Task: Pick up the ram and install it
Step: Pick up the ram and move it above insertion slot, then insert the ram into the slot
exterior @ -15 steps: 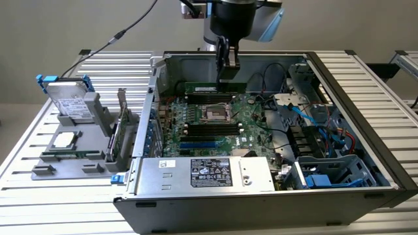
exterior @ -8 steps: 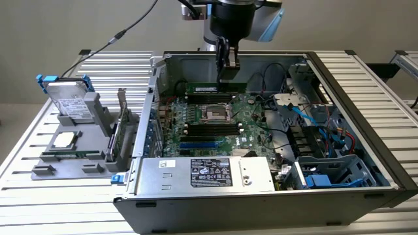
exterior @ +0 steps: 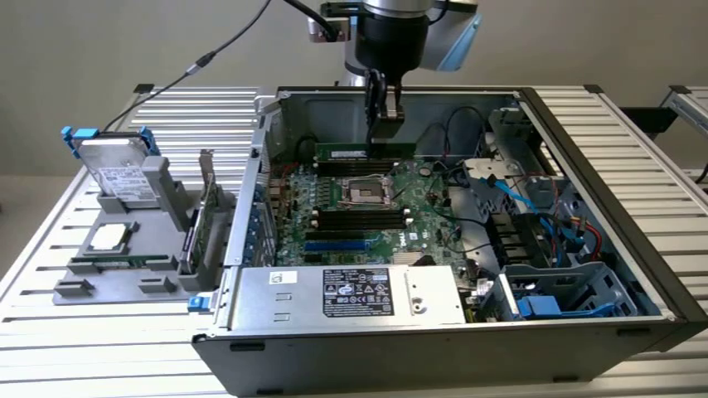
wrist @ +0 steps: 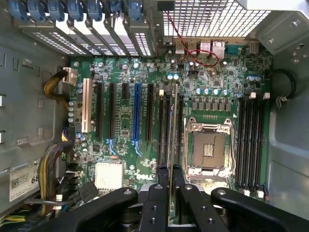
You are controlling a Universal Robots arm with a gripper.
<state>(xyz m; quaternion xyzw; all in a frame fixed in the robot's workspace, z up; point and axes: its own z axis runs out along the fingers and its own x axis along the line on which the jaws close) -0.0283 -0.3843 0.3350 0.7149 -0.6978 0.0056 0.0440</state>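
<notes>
At the back of the exterior view, a plain grey-beige wall, matt and evenly toned. Below it, on the exterior view's left, a paler beige strip of floor. In the foreground and to both sides, a worktable built of silvery aluminium slats, ribbed with long parallel grooves. Ends at the far corner on the exterior view's left in a black cap. Near the exterior view's right edge, well back, the corner of a second slatted frame, set apart from the worktable by a dark gap. Soft, diffuse light throughout; faint shadows along the grooves, mild sheen on the metal.
</notes>
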